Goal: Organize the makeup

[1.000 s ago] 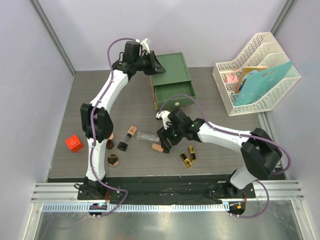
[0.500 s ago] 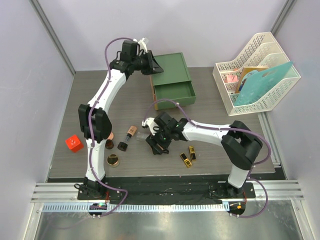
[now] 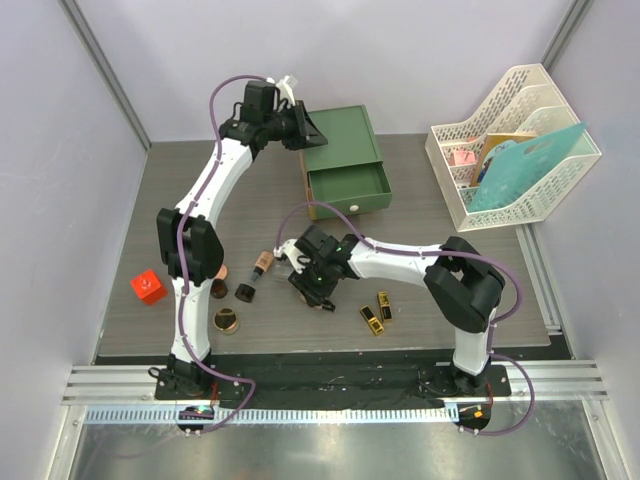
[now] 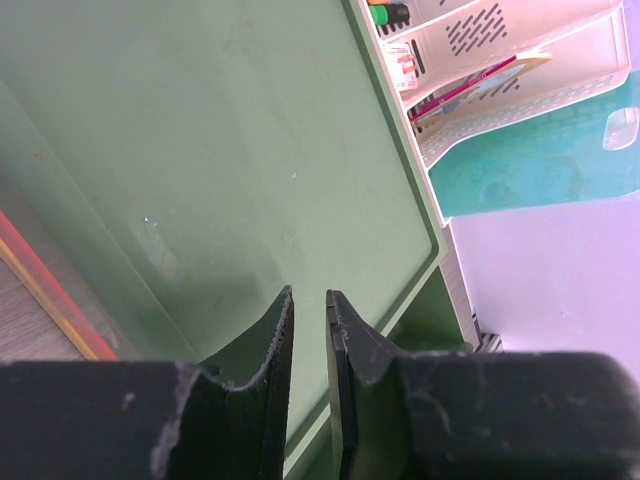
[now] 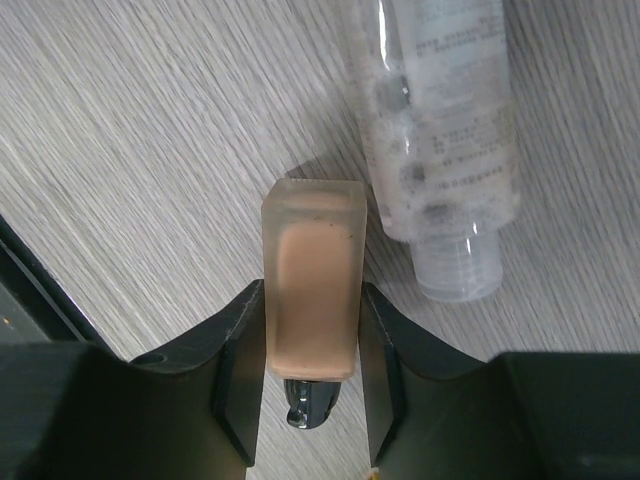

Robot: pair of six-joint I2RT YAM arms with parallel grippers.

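Note:
In the right wrist view my right gripper (image 5: 311,292) is shut on a peach tube (image 5: 312,262) that lies on the table, one jaw against each long side, its dark cap toward the wrist. A clear tube (image 5: 440,130) lies just beside it. From above, my right gripper (image 3: 316,288) is low over the table's middle. Another peach tube with a black cap (image 3: 257,271), a gold jar (image 3: 227,322), a brown jar (image 3: 219,289) and two gold-black lipsticks (image 3: 371,319) lie around it. My left gripper (image 4: 308,296) hovers over the green drawer box's lid (image 4: 200,150), open only by a narrow slit, holding nothing.
The green drawer box (image 3: 345,150) stands at the back with its drawer (image 3: 347,187) pulled out. A white file rack (image 3: 510,145) with papers stands at the back right. A red cube (image 3: 148,287) sits at the left. Walls close the table's sides.
My right gripper has slid left across the table to the peach tube and closed its jaws onto it. The left arm has stayed in place.

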